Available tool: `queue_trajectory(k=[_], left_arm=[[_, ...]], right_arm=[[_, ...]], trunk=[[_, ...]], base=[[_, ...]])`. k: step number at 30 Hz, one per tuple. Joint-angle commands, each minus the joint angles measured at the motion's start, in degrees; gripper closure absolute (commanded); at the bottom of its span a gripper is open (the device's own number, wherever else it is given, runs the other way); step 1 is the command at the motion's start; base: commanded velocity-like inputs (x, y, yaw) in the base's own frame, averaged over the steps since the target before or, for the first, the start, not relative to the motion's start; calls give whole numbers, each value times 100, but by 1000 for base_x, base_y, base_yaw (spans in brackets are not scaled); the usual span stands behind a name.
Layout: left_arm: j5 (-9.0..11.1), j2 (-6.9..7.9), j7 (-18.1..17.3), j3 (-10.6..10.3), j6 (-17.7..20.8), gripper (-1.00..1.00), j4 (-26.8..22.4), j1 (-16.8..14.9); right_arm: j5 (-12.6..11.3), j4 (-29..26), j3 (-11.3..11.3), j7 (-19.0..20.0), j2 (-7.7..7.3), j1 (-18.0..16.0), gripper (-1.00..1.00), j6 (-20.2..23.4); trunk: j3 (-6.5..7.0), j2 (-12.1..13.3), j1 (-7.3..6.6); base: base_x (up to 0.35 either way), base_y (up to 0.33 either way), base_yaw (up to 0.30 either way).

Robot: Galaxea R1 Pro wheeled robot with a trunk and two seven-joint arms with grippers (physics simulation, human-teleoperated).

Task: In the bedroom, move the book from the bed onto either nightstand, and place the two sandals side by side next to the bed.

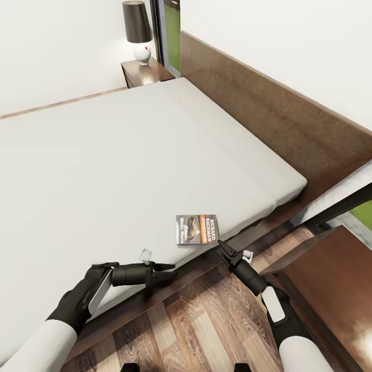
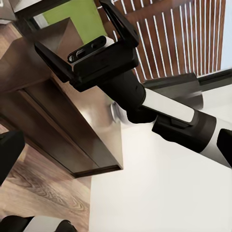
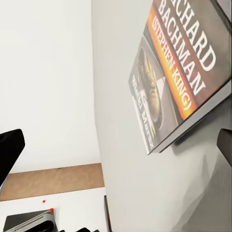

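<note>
Right gripper (image 1: 223,247) reaches low over the bed's (image 1: 129,170) edge, fingers spread open, tips just beside the book (image 1: 197,229) lying flat on the mattress; its cover reads "RICHARD BACHMAN (STEPHEN KING)". Left gripper (image 1: 166,272) hovers sideways, fingers open

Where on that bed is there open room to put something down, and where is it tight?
Nearly the whole mattress is bare, from the headboard across to the far nightstand. The one tight spot is the near corner: the book lies at the edge there, with the right gripper right beside it and the left gripper close by.
</note>
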Motion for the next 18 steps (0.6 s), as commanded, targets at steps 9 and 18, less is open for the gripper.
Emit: queue_trajectory(k=[9,18], left_arm=[[51,8,6,-22,60,-100,0,-3],[51,8,6,-22,60,-100,0,-3]], right_arm=[[-10,-1,-21,10,5,-3,-100,43],[-10,-1,-21,11,5,-3,-100,43]], trunk=[[-165,-364,198],[-327,-725,396]], base=[[0,0,0],[0,0,0]])
